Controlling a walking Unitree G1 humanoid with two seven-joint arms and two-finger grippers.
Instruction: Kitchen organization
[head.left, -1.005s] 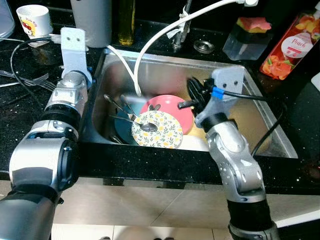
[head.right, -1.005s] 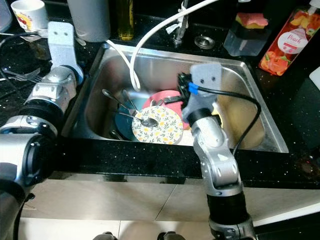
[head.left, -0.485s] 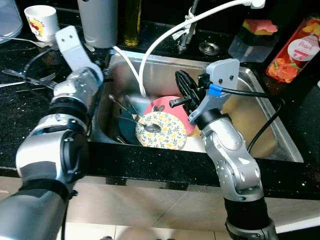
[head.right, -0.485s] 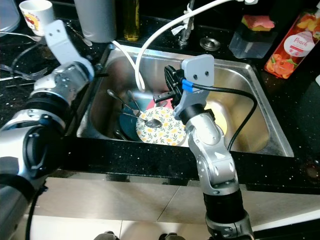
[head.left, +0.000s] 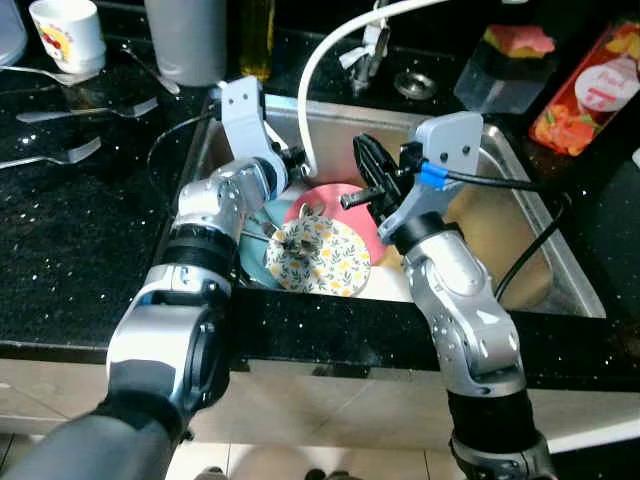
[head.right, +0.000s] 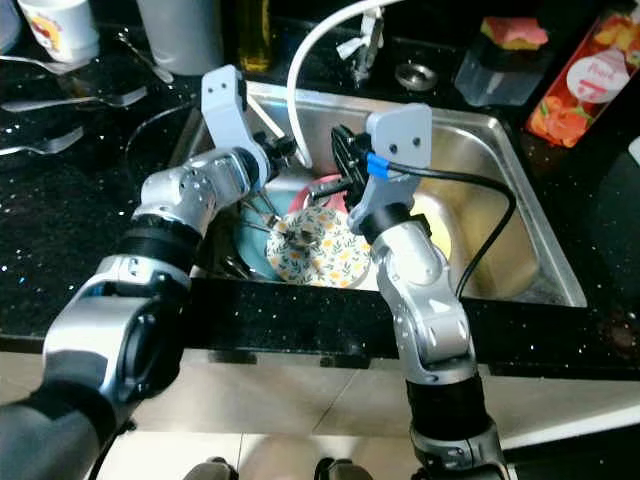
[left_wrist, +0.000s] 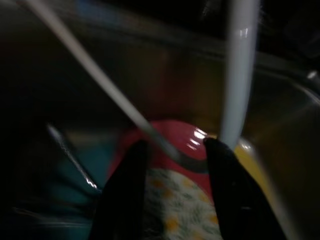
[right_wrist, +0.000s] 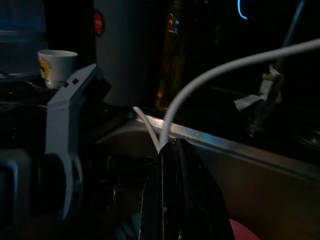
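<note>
In the steel sink (head.left: 500, 215) a floral plate (head.left: 320, 258) lies on top of a pink plate (head.left: 350, 208) and a teal plate (head.left: 252, 262), with a yellow dish (head.left: 398, 272) beside them. A spoon (head.left: 300, 238) rests on the floral plate. My left gripper (head.left: 288, 160) hangs over the sink's left side, and its open fingers (left_wrist: 125, 190) frame the floral and pink plates below. My right gripper (head.left: 368, 172) hovers above the pink plate, and its fingers (right_wrist: 180, 195) are pressed together on nothing.
A white faucet hose (head.left: 318, 70) arcs down into the sink between the grippers. A cup (head.left: 65, 30), a grey canister (head.left: 185, 35) and an oil bottle (head.left: 255, 35) stand behind. Forks (head.left: 60, 155) lie on the left counter. A sponge tub (head.left: 500, 65) and a peach soap bottle stand at the right.
My left arm has swung from the left counter edge over into the sink. The right gripper has shifted a little to the left. The camera has also moved.
</note>
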